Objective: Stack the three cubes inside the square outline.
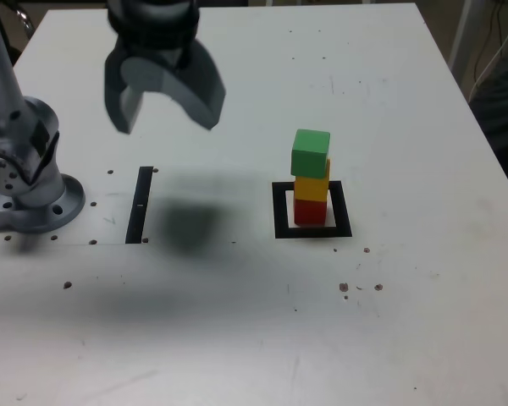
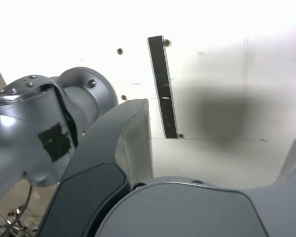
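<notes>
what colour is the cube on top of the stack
Green, seen best in the exterior view.

You have matt, smooth-faced cubes [image 1: 311, 178], well apart from the jaws; a pale, smooth, faintly glossy tabletop [image 1: 389, 296] below them; and a grey arm base [image 2: 91, 91] beside them, metallic-looking and shiny.

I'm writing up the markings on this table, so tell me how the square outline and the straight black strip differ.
The square outline is a closed frame around white, while the black strip is one straight bar. The outline surrounds the red cube; the strip surrounds nothing. Both are black and lie flat on the table.
</notes>
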You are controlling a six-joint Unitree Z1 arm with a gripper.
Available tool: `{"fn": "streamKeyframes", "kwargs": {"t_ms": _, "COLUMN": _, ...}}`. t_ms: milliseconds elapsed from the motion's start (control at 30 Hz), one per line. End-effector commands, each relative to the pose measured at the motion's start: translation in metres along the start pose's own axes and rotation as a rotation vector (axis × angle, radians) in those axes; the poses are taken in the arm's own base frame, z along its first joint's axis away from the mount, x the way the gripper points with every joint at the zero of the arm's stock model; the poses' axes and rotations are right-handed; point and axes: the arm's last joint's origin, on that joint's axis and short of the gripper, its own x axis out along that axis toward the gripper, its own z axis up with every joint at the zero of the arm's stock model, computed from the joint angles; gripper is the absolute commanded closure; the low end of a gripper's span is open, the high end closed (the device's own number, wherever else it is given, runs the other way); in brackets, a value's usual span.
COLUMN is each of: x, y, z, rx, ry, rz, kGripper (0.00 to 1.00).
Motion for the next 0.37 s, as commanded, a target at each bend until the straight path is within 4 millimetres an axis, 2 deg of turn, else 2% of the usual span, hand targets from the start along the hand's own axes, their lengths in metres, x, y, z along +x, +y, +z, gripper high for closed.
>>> {"fn": "streamKeyframes", "kwargs": {"t_ms": 0, "x": 0.008, "y": 0.0, "z": -0.007, "rx": -0.013, "ry": -0.005, "rz": -0.005, "kGripper": 0.0}}
{"fn": "streamKeyframes", "kwargs": {"t_ms": 333, "x": 0.06, "y": -0.006, "z": -0.022, "rx": -0.058, "ry": -0.006, "rz": -0.043, "kGripper": 0.0}}
